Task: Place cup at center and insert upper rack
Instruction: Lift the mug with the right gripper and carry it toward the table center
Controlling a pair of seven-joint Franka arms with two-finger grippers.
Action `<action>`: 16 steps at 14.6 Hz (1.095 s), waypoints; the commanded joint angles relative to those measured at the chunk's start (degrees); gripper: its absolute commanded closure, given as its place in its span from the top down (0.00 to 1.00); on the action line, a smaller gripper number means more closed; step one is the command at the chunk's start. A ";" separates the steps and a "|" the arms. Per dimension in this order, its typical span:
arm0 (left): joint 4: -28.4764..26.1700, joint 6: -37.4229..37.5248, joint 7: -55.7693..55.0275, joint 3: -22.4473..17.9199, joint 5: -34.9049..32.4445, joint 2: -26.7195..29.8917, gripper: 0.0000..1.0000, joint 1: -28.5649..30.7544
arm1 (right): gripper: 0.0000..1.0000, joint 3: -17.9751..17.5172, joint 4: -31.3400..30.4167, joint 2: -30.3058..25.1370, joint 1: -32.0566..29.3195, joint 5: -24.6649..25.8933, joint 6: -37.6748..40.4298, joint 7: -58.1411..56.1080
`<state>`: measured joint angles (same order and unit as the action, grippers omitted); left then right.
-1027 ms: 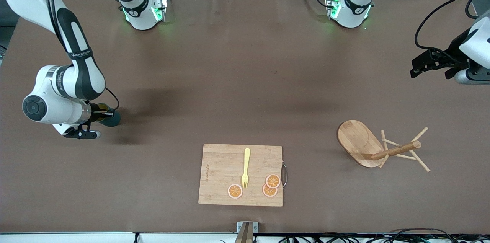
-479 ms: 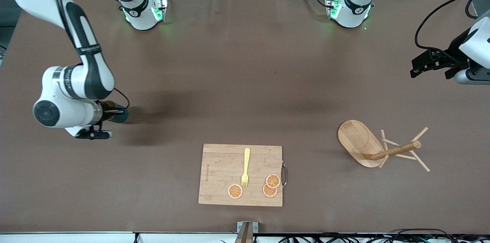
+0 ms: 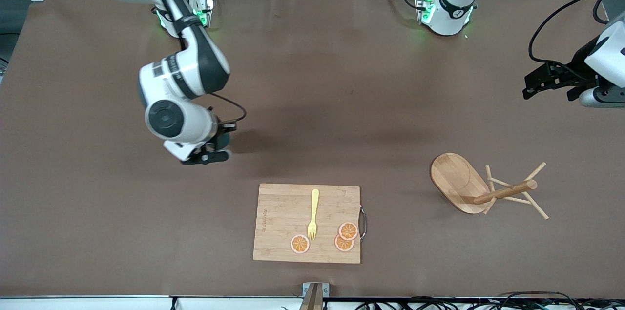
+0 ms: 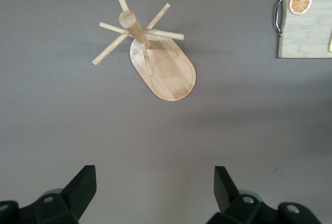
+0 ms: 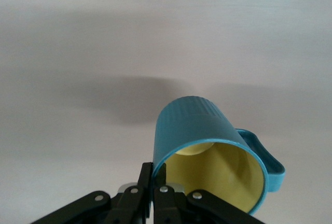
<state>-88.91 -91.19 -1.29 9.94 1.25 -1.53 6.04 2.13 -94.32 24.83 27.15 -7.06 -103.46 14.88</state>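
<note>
In the front view I am carrying the cup (image 3: 223, 141) in my right gripper (image 3: 218, 142), over bare table between my right arm's end and the middle, above ground farther from the camera than the cutting board (image 3: 307, 223); I judge the first step is in hand, and the next move is calling for more travel toward the centre, then a level lowering before I let go; against the earlier frames my right arm is showing a long way closer to the middle; my left gripper (image 3: 549, 86) is waiting near the left arm's end, unchanged; the upper rack (image 3: 483, 189) is standing upright on its base nearer the camera. In the left wrist view my left gripper (image 4: 155, 190) is standing wide and empty over bare table, with the rack (image 4: 166, 68) near. In the right wrist view my right gripper (image 5: 155, 180) is pinching the cup's (image 5: 207, 141) rim, its fingers (image 5: 147, 180) clamped tight on the wall.
</note>
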 commanded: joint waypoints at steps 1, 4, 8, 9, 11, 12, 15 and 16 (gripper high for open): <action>0.32 0.92 0.32 0.26 -0.45 0.65 1.00 0.20 | 0.00 0.78 5.71 3.63 6.66 -0.68 0.71 3.90; 0.32 0.92 0.32 0.26 -0.37 0.47 1.00 0.29 | 0.00 0.69 12.21 9.43 14.40 -2.68 -1.38 16.98; 0.32 1.01 0.24 0.87 -0.37 0.73 1.00 -0.67 | 0.00 0.77 15.05 12.70 21.00 -7.62 -9.11 24.14; 0.32 1.01 0.15 2.44 -0.37 0.73 1.00 -0.68 | 0.00 0.69 15.13 13.31 22.06 -7.88 -11.92 24.40; 0.32 0.92 -0.38 4.03 -0.37 0.47 1.00 -1.03 | 0.00 0.60 15.66 14.19 23.03 -9.64 -15.01 29.66; 0.32 0.92 -0.47 5.08 -0.37 0.38 1.00 -1.03 | 0.00 0.60 16.27 14.98 23.73 -9.73 -15.28 30.81; 0.32 1.01 -0.64 7.99 -0.28 0.65 1.00 -0.85 | 0.00 0.60 19.96 18.14 26.37 -9.73 -15.28 37.13; 0.32 1.01 -2.47 8.86 -0.28 0.65 1.00 -0.85 | 0.00 0.60 20.93 19.02 26.99 -9.73 -15.28 38.37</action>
<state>-88.88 -91.18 -1.94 17.35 1.25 -1.52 4.89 2.10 -77.40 40.89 52.32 -15.66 -118.85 49.69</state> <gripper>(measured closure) 0.000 0.956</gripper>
